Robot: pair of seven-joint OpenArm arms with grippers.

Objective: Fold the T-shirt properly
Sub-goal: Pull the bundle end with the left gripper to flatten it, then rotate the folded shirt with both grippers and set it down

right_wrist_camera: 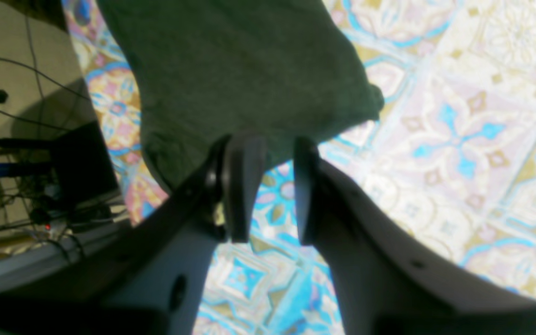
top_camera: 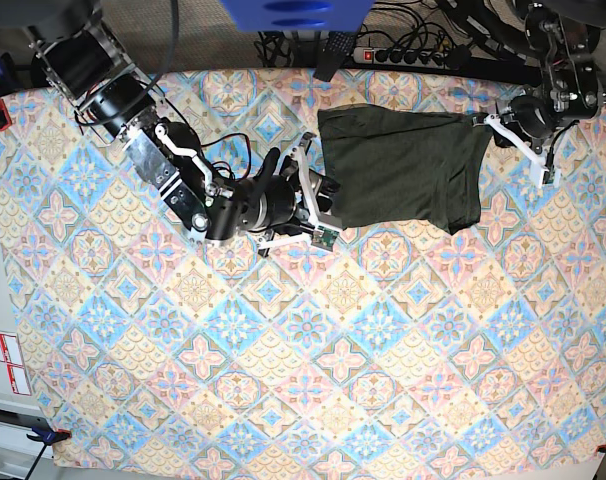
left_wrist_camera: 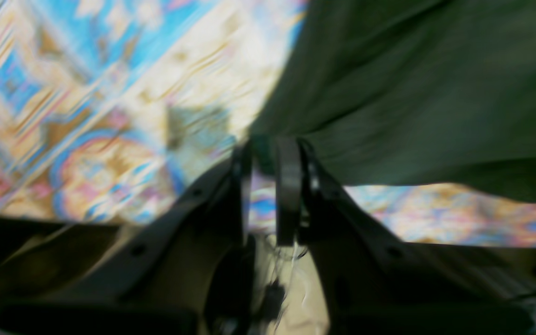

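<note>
T-shirt (top_camera: 403, 168) partly folded at the far edge of the patterned tablecloth (top_camera: 303, 360), an arm at each side.

Left wrist view: the left gripper (left_wrist_camera: 270, 153) is clenched on a shirt edge, though heavy blur hides how deep the bite goes; a shallow pinch could slip under pull. Right wrist view: the right gripper (right_wrist_camera: 268, 160) stands released, its fingers just over the hem, holding nothing. Base view: sleeves are not visible, probably tucked under.

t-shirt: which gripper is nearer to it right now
Left. The left gripper has its fingers above the T-shirt at its edge, holding nothing. The right gripper is open just beside the shirt's opposite edge, not gripping it.
</note>
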